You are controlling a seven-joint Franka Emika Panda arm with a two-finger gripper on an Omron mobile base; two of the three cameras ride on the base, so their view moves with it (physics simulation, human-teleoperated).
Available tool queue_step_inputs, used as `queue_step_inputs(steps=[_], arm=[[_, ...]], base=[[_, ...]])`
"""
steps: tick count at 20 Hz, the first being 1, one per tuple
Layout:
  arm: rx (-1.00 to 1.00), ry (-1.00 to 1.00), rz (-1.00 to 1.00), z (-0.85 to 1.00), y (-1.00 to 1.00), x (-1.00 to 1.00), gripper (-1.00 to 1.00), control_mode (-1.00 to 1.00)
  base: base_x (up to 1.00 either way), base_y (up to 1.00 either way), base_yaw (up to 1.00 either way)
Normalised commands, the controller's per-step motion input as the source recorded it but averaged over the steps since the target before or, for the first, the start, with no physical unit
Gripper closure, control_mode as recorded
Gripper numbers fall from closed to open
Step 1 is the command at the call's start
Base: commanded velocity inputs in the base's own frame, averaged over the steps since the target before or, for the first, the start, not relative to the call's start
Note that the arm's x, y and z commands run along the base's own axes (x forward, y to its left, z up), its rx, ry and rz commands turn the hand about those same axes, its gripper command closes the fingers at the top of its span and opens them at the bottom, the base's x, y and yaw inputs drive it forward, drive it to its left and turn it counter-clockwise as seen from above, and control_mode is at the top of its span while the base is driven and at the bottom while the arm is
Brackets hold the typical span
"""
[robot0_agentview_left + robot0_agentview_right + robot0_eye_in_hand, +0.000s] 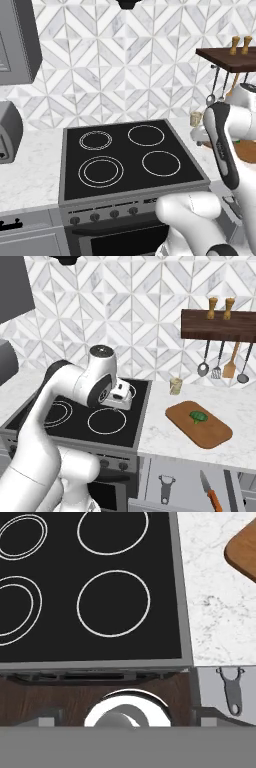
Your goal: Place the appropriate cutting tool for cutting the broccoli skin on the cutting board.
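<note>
Nearest the base, an open drawer (200, 488) held a grey peeler (166, 488) and an orange-handled knife (209, 491); since the job was broccoli skin, the peeler looked the right pick, and the arm would do well to swing right and come down squarely over its handle. The gripper (121, 396) hovered above the black stove (75, 421), and whether its jaws were parted could not be told. Beyond, on the marble counter (160, 431), the broccoli (198, 416) sat on the cutting board (215, 433), below a wall shelf (220, 326) hung with utensils against chevron tiles.
</note>
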Motion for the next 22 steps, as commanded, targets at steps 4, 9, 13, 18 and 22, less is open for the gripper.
queue_step_inputs(steps=[4, 9, 13, 18, 22], arm=[[0.02, 0.01, 0.00, -0.53, -1.00, -0.85, -1.00, -1.00], [0.00, 0.03, -0.03, -0.36, -1.00, -0.97, -1.00, -1.00], [0.00, 0.08, -0.05, -0.25, -1.00, -0.84, -1.00, -1.00], [0.01, 0.14, -0.08, -0.07, -1.00, -0.53, -1.00, -1.00], [0.00, 0.21, -0.03, -0.17, -0.67, 0.08, -1.00, -1.00]], base=[[0.00, 0.00, 0.00], [0.00, 0.00, 0.00], [0.00, 0.00, 0.00], [0.00, 0.00, 0.00], [0.00, 0.00, 0.00]])
